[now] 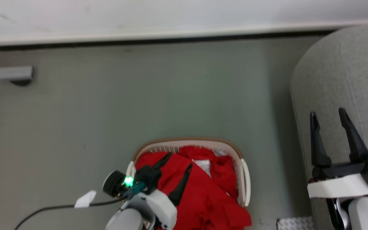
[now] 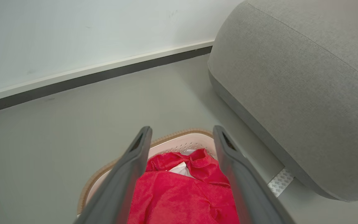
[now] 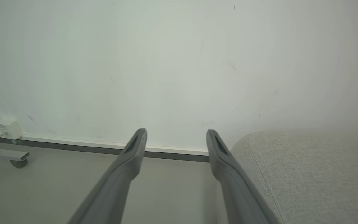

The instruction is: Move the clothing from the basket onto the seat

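Note:
The cream basket (image 1: 244, 179) with its tan rim (image 2: 179, 134) sits on the floor at the bottom centre of the head view, heaped with red clothing (image 1: 200, 195) and a bit of white garment (image 1: 203, 165). My left gripper (image 1: 180, 159) hovers open well above the red cloth (image 2: 182, 196), nothing between its fingers. The grey seat (image 1: 343, 83) rises at the right, close beside the basket (image 2: 297, 77). Over the seat's front part my right gripper (image 1: 327, 115) stands open and empty, fingers pointing toward the wall (image 3: 176, 133).
A white wall with a dark baseboard (image 1: 158, 40) runs along the back. A grey caster leg (image 1: 8, 74) stands at the far left. A black cable with a white tag (image 1: 86, 198) runs from my left gripper's wrist, hanging above the grey floor beside the basket. A patterned strip (image 2: 280, 182) lies under the seat.

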`<state>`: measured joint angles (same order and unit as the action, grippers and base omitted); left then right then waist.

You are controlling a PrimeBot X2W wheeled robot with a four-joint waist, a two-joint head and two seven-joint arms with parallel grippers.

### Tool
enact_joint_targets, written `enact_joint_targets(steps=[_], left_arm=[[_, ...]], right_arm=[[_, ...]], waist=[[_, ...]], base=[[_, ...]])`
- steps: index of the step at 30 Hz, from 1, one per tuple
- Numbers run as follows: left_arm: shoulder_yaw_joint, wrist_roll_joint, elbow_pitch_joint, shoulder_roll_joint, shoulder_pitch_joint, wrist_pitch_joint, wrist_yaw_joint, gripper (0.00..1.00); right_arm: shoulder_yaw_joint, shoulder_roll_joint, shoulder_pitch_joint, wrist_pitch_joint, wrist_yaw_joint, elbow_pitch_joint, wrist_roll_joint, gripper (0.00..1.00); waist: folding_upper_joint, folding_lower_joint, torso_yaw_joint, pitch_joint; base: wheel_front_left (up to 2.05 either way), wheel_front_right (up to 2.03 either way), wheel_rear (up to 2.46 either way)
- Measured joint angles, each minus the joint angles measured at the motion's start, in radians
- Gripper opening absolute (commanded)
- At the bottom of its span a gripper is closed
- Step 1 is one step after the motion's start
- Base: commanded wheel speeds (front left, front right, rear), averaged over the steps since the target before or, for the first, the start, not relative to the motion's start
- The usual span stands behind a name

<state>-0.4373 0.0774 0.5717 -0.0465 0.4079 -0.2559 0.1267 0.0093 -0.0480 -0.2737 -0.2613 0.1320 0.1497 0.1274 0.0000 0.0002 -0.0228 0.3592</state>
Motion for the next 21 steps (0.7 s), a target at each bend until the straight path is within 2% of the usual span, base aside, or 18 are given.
enact_joint_targets(steps=[9, 21], left_arm=[[-0.107, 0.000, 0.204, -0.001, 0.207, 0.091, 0.002, 1.00], [-0.156, 0.001, 0.403, -0.027, 0.423, 0.181, 0.002, 1.00]], right_arm=[[0.031, 0.000, -0.123, 0.000, 0.000, -0.086, 0.024, 1.00], [0.086, 0.000, -0.306, 0.000, 0.000, -0.166, 0.051, 1.00]], waist=[[0.0000, 0.0002, -0.037, 0.218], [0.0000, 0.0000, -0.084, 0.509]], base=[[0.00, 0.00, 0.00], [0.00, 0.00, 0.00]])
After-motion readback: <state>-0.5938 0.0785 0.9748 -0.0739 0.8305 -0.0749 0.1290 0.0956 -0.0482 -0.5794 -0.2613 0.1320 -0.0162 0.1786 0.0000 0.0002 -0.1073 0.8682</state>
